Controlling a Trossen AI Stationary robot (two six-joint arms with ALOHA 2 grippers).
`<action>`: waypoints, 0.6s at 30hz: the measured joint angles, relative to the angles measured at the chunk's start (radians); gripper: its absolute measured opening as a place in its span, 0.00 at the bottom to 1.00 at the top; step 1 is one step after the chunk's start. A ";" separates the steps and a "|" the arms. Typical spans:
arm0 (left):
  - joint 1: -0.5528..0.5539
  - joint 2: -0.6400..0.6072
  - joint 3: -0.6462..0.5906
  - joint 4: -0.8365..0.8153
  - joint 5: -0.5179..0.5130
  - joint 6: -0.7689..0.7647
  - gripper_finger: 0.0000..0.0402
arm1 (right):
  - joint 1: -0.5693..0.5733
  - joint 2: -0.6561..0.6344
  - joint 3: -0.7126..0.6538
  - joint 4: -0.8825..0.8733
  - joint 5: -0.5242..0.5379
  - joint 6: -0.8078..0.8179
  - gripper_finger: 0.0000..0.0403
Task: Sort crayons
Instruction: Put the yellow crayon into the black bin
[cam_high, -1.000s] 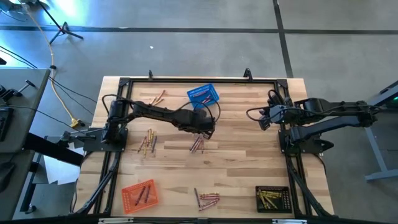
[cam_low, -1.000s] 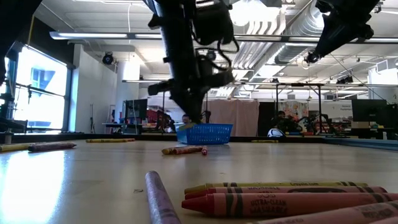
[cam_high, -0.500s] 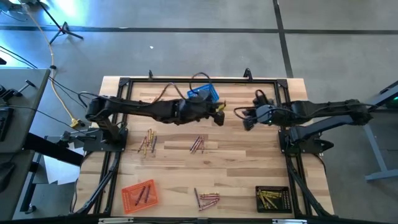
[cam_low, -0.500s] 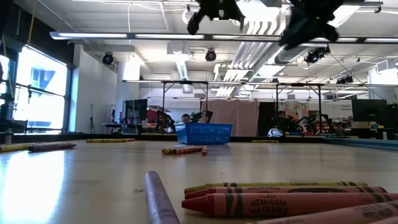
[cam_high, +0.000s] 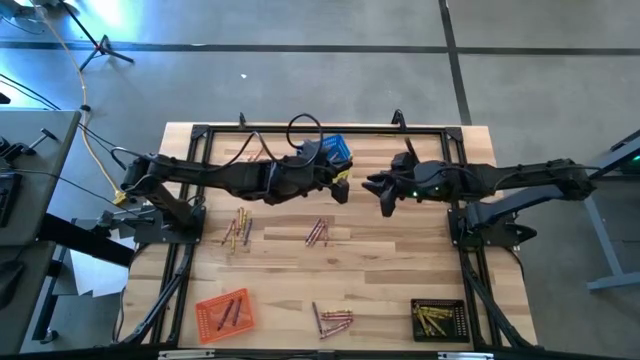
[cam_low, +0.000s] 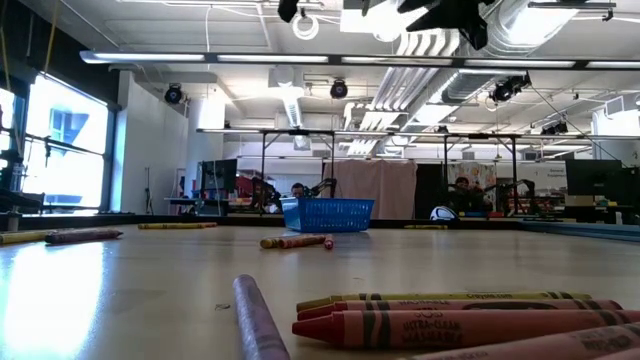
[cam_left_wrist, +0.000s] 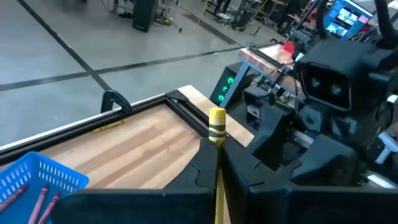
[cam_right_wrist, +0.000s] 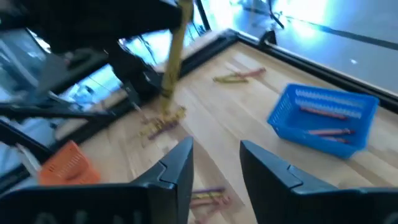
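Note:
My left gripper (cam_high: 344, 186) is high above the table's middle, just in front of the blue basket (cam_high: 330, 150), and is shut on a yellow crayon (cam_left_wrist: 216, 124). My right gripper (cam_high: 384, 196) is open and empty, facing it from the right a short way off; its fingers (cam_right_wrist: 177, 168) stand apart. The yellow crayon also shows in the right wrist view (cam_right_wrist: 174, 56). Loose crayons lie in small piles on the table (cam_high: 317, 232), (cam_high: 238, 228), (cam_high: 333, 321), (cam_high: 255, 155). In the low view both grippers only show at the top edge (cam_low: 440, 12). My left gripper pinches the yellow crayon between its two fingers, the crayon lying across them. Its black-banded end (cam_left_wrist: 216, 117) sticks up above the fingertips. The crayon is lifted clear of the table.
An orange basket (cam_high: 224, 312) with a few crayons stands at the near left, a black basket (cam_high: 438, 320) with yellow crayons at the near right. The blue basket holds a few reddish crayons (cam_right_wrist: 323, 121). A black frame (cam_high: 320, 128) runs round the table.
My left gripper has risen from just above the middle crayon pile and gone toward the table's far right with the yellow crayon, now lifted clear. My right gripper has moved toward the table's left, closing on the left gripper.

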 joint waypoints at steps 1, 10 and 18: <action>-0.001 0.000 0.000 0.002 -0.001 0.000 0.00 | 0.000 0.003 0.000 0.026 -0.013 0.000 0.31; -0.001 0.000 0.000 0.059 -0.008 -0.014 0.00 | 0.000 0.045 0.000 0.187 -0.030 0.019 0.43; -0.002 0.000 0.000 0.061 0.008 -0.069 0.00 | -0.002 0.055 0.000 0.233 -0.015 0.026 0.44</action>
